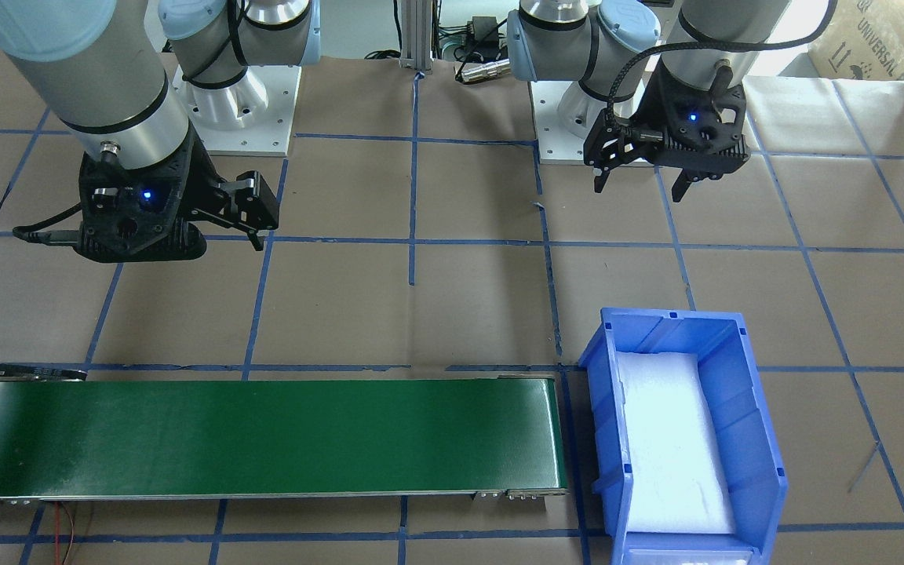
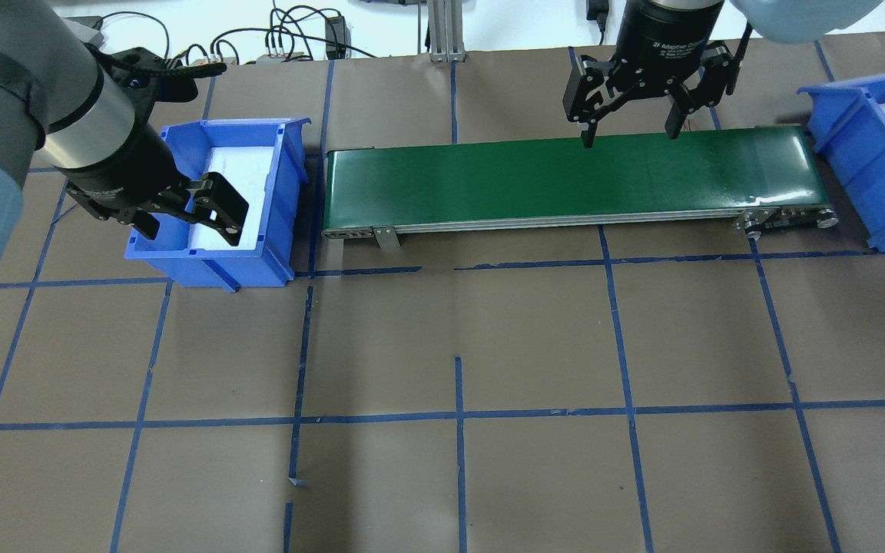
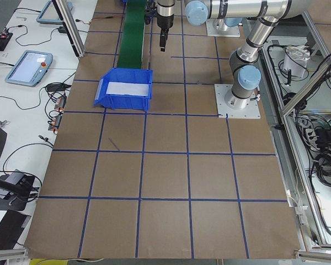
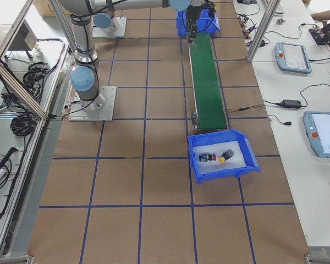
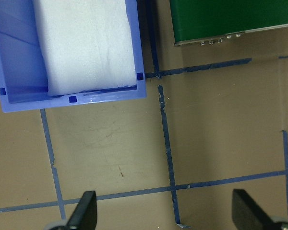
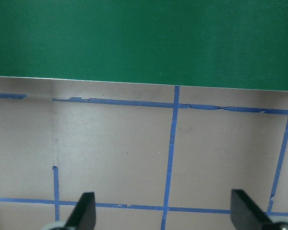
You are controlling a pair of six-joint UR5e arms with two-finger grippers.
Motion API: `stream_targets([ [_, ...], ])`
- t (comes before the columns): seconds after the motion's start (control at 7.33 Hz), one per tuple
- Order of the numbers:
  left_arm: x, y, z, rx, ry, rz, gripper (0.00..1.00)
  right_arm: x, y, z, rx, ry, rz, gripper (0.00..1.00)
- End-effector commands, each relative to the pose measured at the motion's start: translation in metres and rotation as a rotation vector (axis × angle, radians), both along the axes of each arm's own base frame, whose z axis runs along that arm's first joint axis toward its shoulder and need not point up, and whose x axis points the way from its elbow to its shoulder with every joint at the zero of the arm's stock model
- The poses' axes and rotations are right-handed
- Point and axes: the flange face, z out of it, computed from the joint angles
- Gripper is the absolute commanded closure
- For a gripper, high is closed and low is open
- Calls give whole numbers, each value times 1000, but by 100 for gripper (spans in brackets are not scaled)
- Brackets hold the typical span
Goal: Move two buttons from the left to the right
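Both buttons lie in the right blue bin (image 4: 247,165) on white foam: the red-capped button (image 4: 208,158) and the yellow-capped button (image 4: 224,156) side by side. My left gripper (image 2: 185,219) is open and empty, hovering over the paper in front of the left blue bin (image 2: 289,200), which holds only white foam. In the left wrist view its fingers (image 5: 84,213) stand wide apart over the paper. My right gripper (image 2: 630,134) is open and empty above the paper in front of the green conveyor belt (image 2: 565,180). Its fingers (image 6: 84,213) also stand wide apart.
The belt runs between the two bins. Brown paper with a blue tape grid covers the table (image 2: 458,346). The arm bases (image 1: 240,102) stand on the near side of the belt. Cables and pendants lie beyond the table's far edge.
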Motion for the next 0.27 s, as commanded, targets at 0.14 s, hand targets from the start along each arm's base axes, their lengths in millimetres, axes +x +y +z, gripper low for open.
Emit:
stream_targets([
  [0.14, 0, -2, -3, 6, 10, 6, 0, 0, 0, -1, -1, -1, 0, 2],
])
